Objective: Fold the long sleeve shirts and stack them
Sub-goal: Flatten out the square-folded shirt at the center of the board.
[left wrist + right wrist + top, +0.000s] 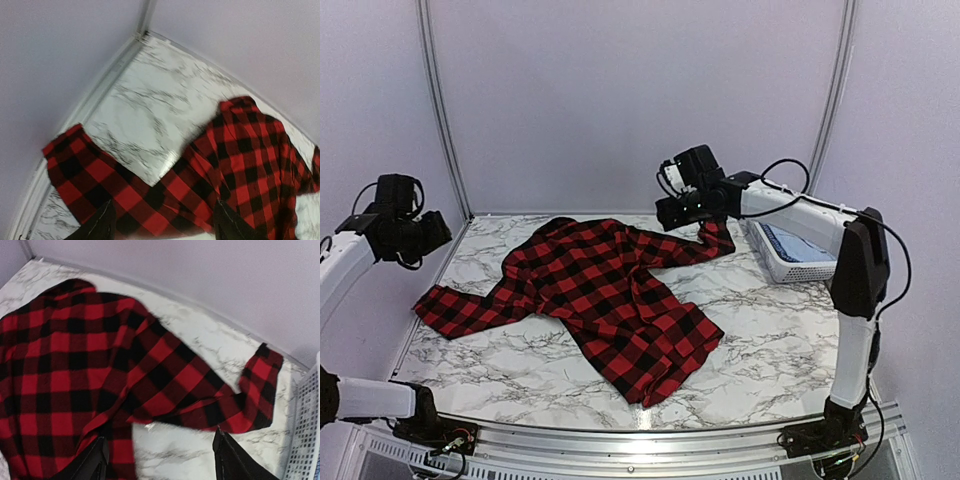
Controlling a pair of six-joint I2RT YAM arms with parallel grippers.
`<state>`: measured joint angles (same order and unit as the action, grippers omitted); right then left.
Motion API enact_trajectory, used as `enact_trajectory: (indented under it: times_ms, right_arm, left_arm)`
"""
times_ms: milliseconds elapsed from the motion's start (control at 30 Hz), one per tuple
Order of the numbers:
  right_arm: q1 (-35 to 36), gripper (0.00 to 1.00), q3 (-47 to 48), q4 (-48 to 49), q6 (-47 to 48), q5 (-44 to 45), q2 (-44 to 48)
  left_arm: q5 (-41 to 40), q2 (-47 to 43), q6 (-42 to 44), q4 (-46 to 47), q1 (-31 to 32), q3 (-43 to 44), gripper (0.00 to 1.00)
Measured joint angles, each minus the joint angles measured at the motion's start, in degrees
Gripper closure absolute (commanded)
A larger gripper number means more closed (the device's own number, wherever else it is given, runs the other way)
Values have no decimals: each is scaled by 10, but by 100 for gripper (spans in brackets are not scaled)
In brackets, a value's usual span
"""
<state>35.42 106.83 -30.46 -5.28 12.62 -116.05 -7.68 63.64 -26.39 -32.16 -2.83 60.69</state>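
A red-and-black check long sleeve shirt lies spread out on the marble table. One sleeve reaches left, the other points toward the back right. My left gripper hangs open in the air above the table's left edge. In the left wrist view its gripper holds nothing, with the left sleeve below it. My right gripper hovers open over the right sleeve. In the right wrist view that gripper is empty, above the sleeve. A pale blue shirt lies in the basket, only partly visible.
A white lattice basket stands at the table's right side beside the right arm; its wall shows at the right wrist view's edge. Grey walls and metal posts close in the back and sides. Bare marble shows along the front and right of the shirt.
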Motion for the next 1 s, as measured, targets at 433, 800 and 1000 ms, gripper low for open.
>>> enact_trajectory:
  times_ms: [433, 800, 1000]
  right_arm:
    - [147, 40, -286, 39, 6, -96, 138]
    - [188, 42, -339, 41, 2, -128, 140]
    - [194, 46, -369, 43, -15, -143, 144]
  left_arm:
    - [31, 105, -133, 104, 227, -146, 42]
    - [-10, 246, -163, 177, 239, -145, 52]
    - [-40, 281, -168, 191, 239, -145, 69]
